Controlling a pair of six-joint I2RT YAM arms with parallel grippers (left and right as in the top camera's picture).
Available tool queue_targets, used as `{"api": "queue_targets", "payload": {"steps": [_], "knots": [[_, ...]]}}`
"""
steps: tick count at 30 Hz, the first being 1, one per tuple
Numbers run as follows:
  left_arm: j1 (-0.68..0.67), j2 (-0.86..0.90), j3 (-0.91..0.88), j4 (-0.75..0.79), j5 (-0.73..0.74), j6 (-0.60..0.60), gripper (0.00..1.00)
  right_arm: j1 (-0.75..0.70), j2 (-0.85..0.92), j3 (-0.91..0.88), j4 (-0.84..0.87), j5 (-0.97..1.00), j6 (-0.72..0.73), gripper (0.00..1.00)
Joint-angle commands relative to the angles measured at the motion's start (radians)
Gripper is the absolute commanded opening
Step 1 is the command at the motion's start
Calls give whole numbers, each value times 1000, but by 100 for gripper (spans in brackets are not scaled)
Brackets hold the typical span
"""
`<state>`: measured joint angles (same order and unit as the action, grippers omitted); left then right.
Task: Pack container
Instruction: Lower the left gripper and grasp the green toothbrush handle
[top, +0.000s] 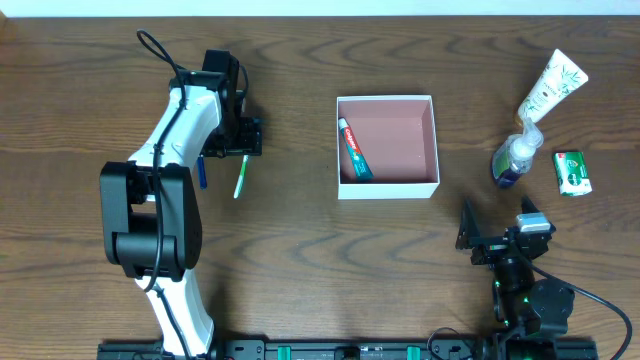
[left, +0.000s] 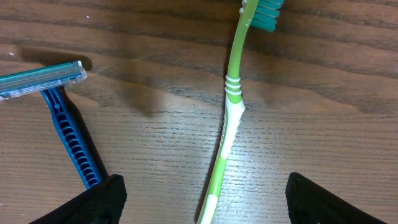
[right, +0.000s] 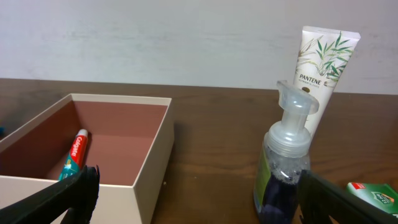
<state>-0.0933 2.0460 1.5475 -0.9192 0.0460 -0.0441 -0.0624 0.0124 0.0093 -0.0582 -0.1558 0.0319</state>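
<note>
Toothbrush (left: 227, 118) between open end effector fingers (left: 93, 202)

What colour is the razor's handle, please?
Blue, with a teal head; the razor shows best in the left wrist view.

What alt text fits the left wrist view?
A green toothbrush lies on the wooden table between the open left gripper's dark fingertips, bristles at the top edge. A blue disposable razor lies to its left, apart from it, its head toward the upper left.

Blue razor (left: 65, 134) lies just beside green toothbrush (left: 231, 106) on the wooden table (top: 300, 260).
</note>
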Motion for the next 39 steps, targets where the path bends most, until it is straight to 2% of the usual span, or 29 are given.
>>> {"api": "queue_targets", "payload": {"steps": [1,39], "knots": [[4,6,-7,-3,0,9,83,11,-6,-4,-2,6,-18,99],[-38,6,-7,11,-1,-36,83,11,-6,-4,-2,6,-18,99]]}}
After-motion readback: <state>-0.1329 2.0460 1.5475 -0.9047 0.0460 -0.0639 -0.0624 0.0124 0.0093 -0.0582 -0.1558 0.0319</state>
